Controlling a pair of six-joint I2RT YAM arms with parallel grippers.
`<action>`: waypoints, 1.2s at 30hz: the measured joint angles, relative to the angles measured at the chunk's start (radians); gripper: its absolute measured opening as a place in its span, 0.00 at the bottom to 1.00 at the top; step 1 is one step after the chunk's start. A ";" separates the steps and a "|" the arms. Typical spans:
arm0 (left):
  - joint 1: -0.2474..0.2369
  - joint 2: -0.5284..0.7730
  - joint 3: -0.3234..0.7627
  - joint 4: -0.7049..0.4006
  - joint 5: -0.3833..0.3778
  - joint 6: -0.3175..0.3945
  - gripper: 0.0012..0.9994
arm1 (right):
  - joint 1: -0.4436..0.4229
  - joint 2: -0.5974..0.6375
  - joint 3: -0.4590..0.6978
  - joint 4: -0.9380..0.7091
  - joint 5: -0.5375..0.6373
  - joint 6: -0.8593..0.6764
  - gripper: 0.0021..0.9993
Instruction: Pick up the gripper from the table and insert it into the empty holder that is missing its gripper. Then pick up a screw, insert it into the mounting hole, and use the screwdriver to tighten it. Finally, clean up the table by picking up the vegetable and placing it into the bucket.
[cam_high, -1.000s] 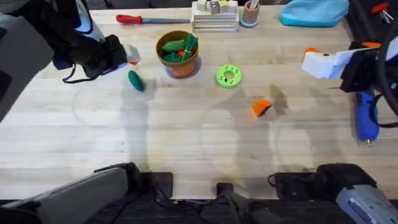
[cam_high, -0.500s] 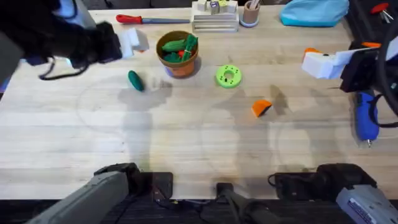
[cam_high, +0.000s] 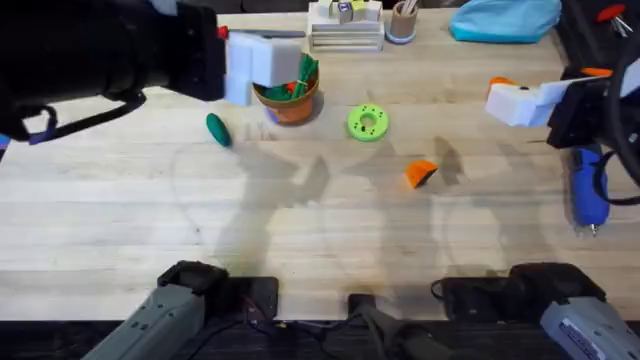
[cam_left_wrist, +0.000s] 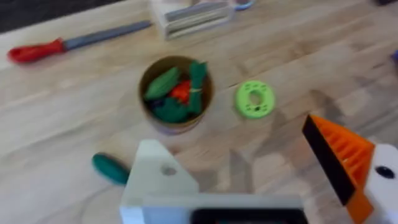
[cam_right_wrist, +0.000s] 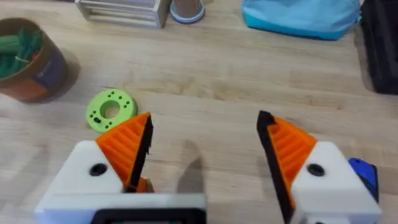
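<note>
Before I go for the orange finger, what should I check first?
1. Gripper lying free on the table: ok.
2. Right gripper open and empty: ok.
3. Left gripper open, its holder bare with the hole showing: ok.
4. Screwdriver on the table by the right arm: ok.
5. Screw located: cannot tell.
6. Vegetable in the bucket: not ok, it lies beside it.

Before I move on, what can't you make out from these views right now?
- Red-handled tool, overhead: mostly hidden by the left arm.
- Orange gripper, right wrist view: mostly hidden behind that camera's own finger.
- Screwdriver, right wrist view: cut off at the edge.
- Screws: none can be made out.
</note>
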 joint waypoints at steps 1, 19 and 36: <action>-0.013 -0.003 0.000 0.015 0.024 0.000 0.99 | 0.000 0.000 0.000 0.000 0.000 0.000 0.99; -0.079 0.059 0.006 0.152 0.324 -0.009 0.99 | 0.000 0.000 0.000 0.000 0.000 0.000 0.99; -0.388 -0.097 -0.640 1.076 0.239 0.040 0.99 | 0.000 0.000 0.000 0.000 0.000 0.000 0.99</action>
